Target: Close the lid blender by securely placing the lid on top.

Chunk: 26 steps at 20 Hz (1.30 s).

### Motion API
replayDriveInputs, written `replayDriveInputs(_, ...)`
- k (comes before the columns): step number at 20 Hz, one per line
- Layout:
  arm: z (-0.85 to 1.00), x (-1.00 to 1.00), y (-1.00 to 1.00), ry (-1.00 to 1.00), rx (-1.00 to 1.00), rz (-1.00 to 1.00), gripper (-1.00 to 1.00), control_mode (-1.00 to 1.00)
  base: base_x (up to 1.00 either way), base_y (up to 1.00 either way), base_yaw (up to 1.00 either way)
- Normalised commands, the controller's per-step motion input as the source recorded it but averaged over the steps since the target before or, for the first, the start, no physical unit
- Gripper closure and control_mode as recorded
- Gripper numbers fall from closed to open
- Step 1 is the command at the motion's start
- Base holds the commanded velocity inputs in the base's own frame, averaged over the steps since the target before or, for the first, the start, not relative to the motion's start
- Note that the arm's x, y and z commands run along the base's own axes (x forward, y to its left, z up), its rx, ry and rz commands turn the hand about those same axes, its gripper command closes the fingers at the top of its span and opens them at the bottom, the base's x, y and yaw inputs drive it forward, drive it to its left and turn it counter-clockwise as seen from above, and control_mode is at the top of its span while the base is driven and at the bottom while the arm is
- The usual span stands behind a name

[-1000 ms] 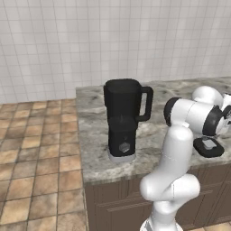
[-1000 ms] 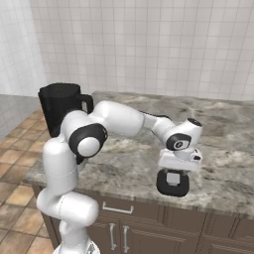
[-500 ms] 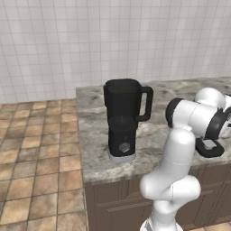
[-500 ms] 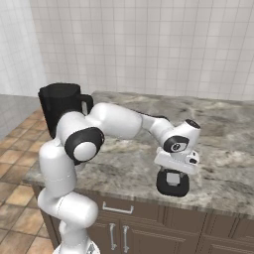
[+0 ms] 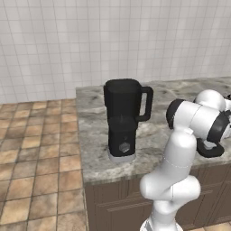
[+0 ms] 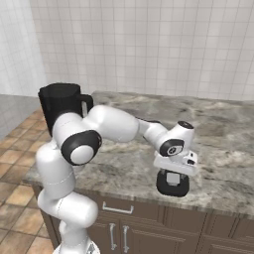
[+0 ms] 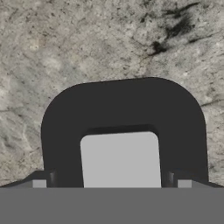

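Down low over the lid (image 6: 172,184) near the front edge of the granite surface (image 6: 124,163), gripper (image 6: 173,179) pointing straight at it. Straddling the black lid in the hand view, fingertips (image 7: 39,183) at either side of it; gripping or just open around it — cannot tell. Well off to the left, blender (image 5: 123,119) upright, jug top uncovered.

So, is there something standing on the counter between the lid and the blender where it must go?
No, nothing visible stands between them. The lid lies under the tool, and bare counter stretches from it to the blender.
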Motion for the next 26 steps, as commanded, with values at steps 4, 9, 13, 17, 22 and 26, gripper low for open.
replayDriveInputs(4, -0.04, 0.0, -0.01, 0.0, -0.07, 0.0, -1.0, -1.0, 0.0, 0.0, 0.0)
replayDriveInputs(9, -0.13, 0.0, -0.11, 0.0, 0.0, 0.01, -1.0, -1.0, 0.0, 0.0, 0.0)
replayDriveInputs(13, -0.21, 0.0, 0.0, 0.0, 0.0, 0.0, -1.0, -1.0, 0.0, 0.0, 0.0)
replayDriveInputs(17, -0.06, 0.0, -0.03, 0.0, 0.0, 0.0, -1.0, -1.0, 0.0, 0.0, 0.0)
replayDriveInputs(22, -0.01, 0.0, -0.2, 0.0, 0.0, 0.0, -1.0, -1.0, 0.0, 0.0, 0.0)
replayDriveInputs(26, -0.14, 0.0, -0.06, 0.0, 0.0, 0.0, -1.0, -1.0, 0.0, 0.0, 0.0)
